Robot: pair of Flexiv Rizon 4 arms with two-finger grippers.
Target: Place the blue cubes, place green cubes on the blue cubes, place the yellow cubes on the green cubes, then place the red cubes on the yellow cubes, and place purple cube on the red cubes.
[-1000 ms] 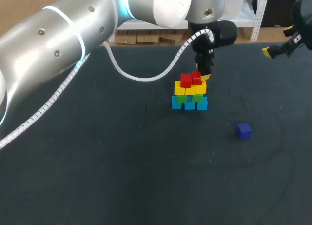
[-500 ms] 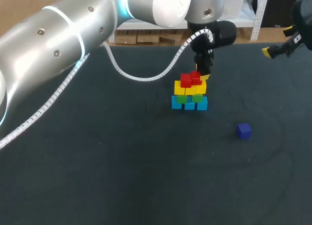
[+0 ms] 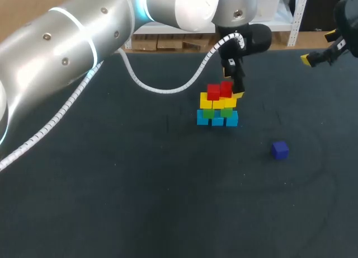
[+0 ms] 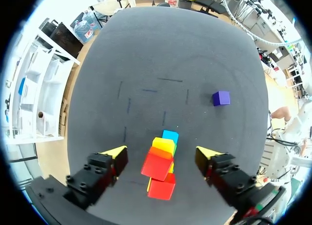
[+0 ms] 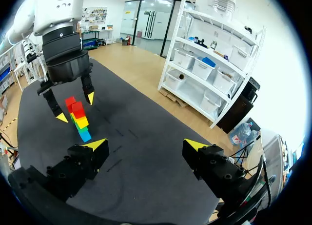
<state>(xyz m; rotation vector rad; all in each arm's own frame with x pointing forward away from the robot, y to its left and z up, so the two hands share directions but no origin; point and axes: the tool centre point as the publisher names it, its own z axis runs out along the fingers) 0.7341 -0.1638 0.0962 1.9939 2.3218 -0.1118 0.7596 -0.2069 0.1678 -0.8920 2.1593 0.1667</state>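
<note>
Our left gripper (image 4: 162, 152) hangs open, empty, over the red cubes (image 4: 161, 188). The purple cube (image 4: 221, 97) lies well apart, toward our right.

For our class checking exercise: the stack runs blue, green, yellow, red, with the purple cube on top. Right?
No: the head view shows the purple cube lying on the table, apart from the stack. The blue, green, yellow, red order is right.

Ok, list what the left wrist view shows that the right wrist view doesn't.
Only the left wrist view: the purple cube, lying alone. Only the right wrist view: the right gripper, open, holding nothing. Both: the cube stack with red cubes on top, and the left gripper, open, its fingers either side of the stack's top.
</note>
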